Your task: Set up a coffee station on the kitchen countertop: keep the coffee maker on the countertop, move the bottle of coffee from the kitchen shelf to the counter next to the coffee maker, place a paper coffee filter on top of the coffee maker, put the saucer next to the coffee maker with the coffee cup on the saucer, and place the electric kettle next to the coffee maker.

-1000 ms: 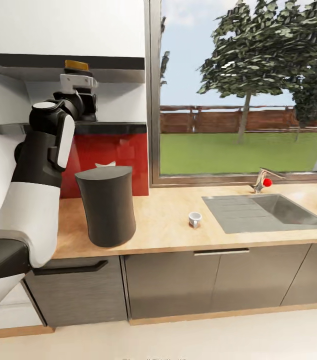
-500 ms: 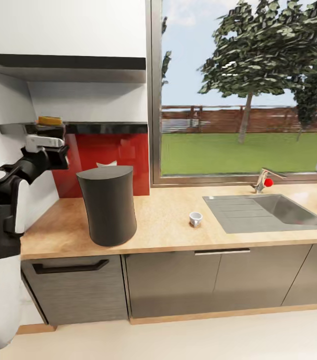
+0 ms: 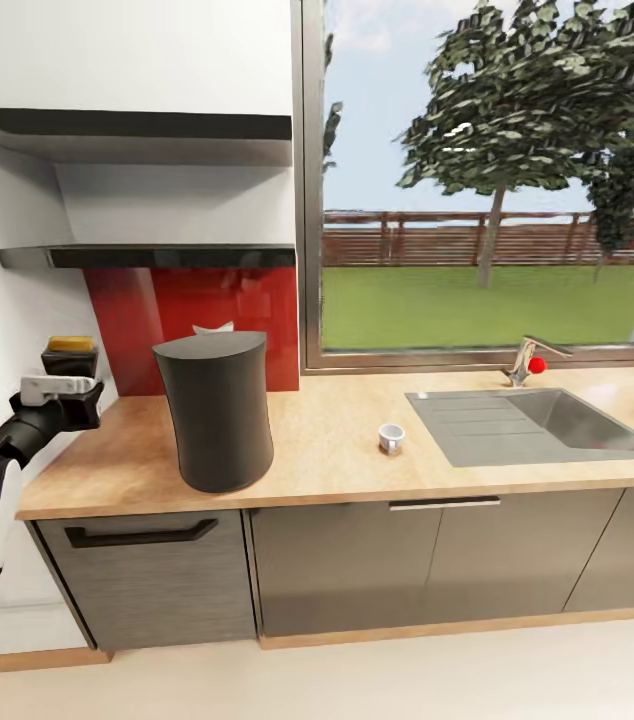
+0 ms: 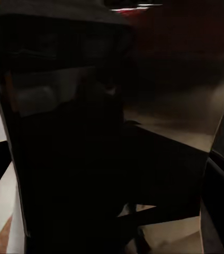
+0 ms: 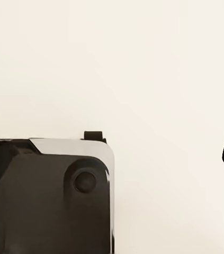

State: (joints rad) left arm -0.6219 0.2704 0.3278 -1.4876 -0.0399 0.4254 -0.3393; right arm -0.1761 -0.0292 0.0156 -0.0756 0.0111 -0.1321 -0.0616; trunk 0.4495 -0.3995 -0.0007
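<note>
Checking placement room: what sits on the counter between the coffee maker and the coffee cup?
Nothing. In the head view the countertop between the coffee maker and the coffee cup is bare wood.

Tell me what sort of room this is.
A home kitchen, rendered in a simulator: a wood-grain countertop with an inset steel sink and faucet under a garden window, dark cabinet fronts below, and a coffee maker.

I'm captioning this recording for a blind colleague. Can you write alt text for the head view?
At the far left, the left gripper holds the bottle of coffee above the end of the kitchen countertop. The dark coffee maker stands on the counter, with the coffee cup beside the sink under a garden window.
</note>
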